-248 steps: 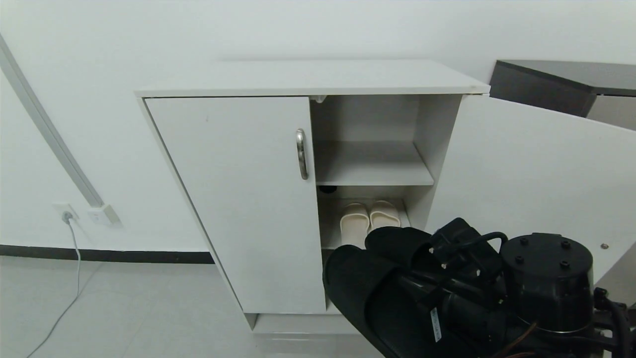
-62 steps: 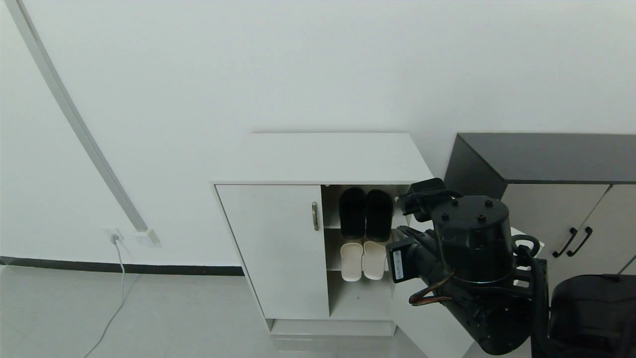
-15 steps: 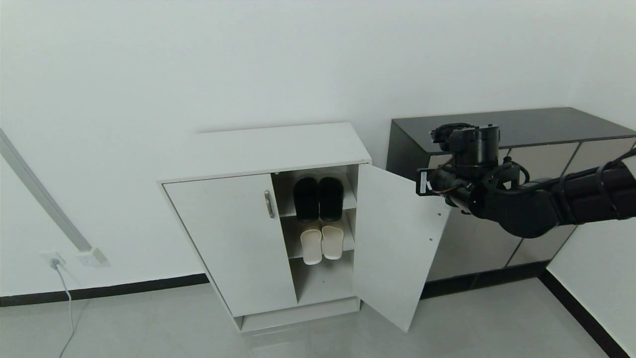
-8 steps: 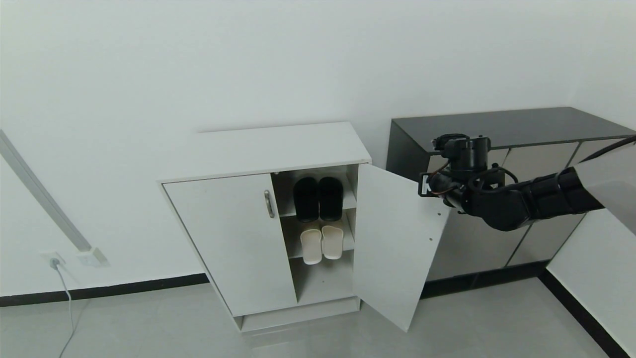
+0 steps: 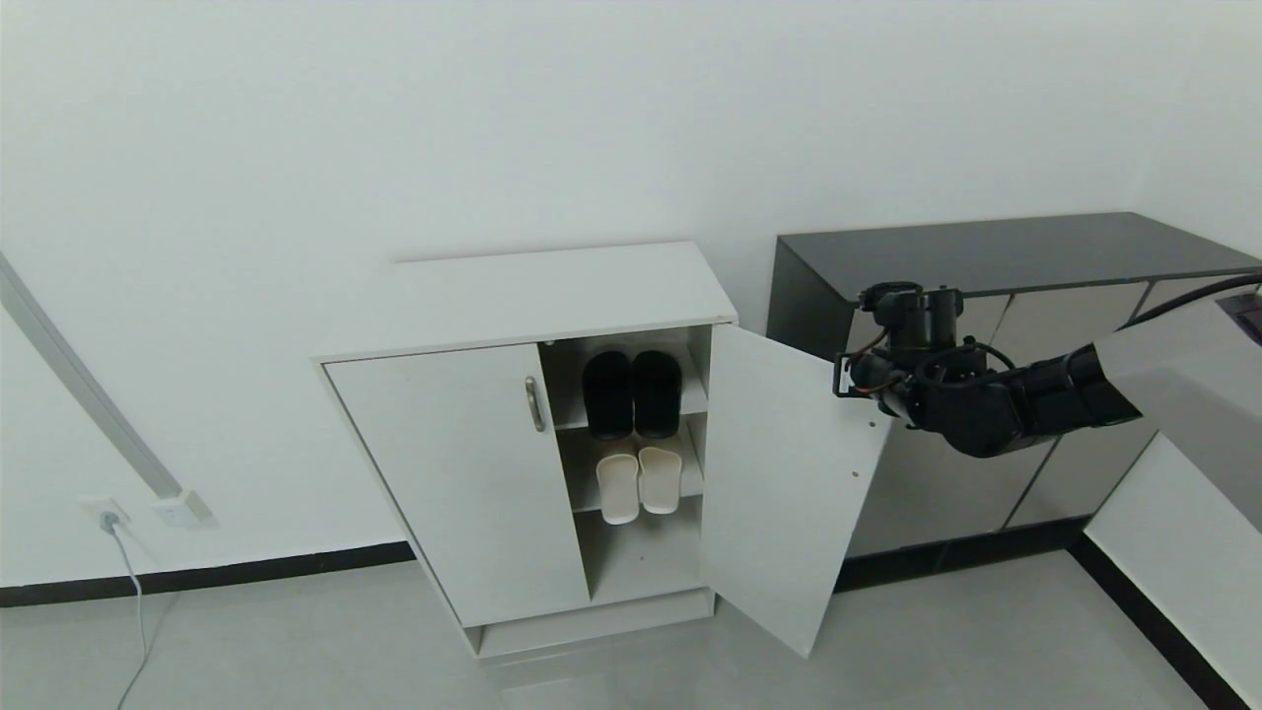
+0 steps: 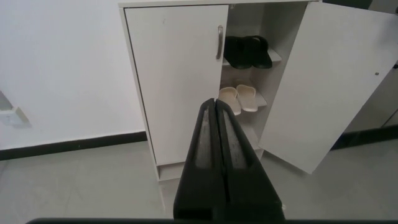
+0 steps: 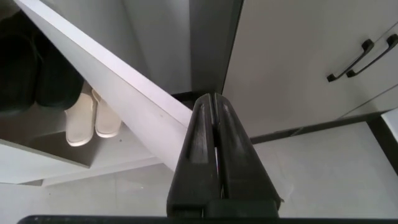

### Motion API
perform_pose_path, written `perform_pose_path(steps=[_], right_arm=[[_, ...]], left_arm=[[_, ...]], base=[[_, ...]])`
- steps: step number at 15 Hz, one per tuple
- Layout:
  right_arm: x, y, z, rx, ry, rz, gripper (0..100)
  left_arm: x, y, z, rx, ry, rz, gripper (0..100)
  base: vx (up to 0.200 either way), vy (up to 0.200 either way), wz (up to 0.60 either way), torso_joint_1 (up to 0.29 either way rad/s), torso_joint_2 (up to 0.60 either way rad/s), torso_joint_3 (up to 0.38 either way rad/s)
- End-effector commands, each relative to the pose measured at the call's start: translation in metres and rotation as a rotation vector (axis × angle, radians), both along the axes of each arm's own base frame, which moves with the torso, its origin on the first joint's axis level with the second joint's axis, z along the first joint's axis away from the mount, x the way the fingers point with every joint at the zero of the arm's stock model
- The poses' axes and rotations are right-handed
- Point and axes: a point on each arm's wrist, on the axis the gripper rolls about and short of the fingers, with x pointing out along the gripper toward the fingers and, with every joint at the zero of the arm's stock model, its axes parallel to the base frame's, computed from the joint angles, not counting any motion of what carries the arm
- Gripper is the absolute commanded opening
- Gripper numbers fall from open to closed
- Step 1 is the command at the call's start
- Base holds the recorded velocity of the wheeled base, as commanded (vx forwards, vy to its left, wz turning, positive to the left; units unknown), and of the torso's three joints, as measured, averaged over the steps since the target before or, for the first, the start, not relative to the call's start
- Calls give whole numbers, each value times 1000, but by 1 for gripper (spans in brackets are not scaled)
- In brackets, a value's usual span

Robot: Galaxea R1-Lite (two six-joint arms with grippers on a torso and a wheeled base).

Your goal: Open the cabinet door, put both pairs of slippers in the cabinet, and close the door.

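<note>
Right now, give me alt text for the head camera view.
White cabinet with its right door open, black slippers on the upper shelf and cream slippers on the shelf below. The right arm's tool sits by the door's top outer corner; the left door is shut.

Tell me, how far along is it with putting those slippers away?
Mostly done. The cabinet door stands open, and inside, the black slippers sit one level above the white slippers. In hand: the right claw, shut, is by the door's outer top corner; whether it touches is unclear. Left to do: swing that door closed.
</note>
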Motion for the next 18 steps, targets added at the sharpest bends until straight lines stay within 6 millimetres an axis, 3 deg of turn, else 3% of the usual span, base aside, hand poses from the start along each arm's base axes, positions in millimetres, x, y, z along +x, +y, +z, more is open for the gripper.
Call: perform_pose_path(steps=[1,4,7,11,18], right_arm=[[1,0,-4,-3,9,-1,0],[-7,4,-3,-3,17,13,0],[-31,20,0,14,39,57,0],[-77,53,1,33,47,170,0],[-123,78,-4,-30,37,302,0]], left_arm=[[0,0,0,0,1,1,0],[0,0,0,0,2,1,0],[0,0,0,0,2,1,0],[0,0,0,0,1,1,0],[0,0,0,0,2,1,0]], base=[[0,0,0,0,0,0],[0,0,0,0,0,0],[0,0,0,0,0,0],[0,0,0,0,0,0],[0,0,0,0,0,0]])
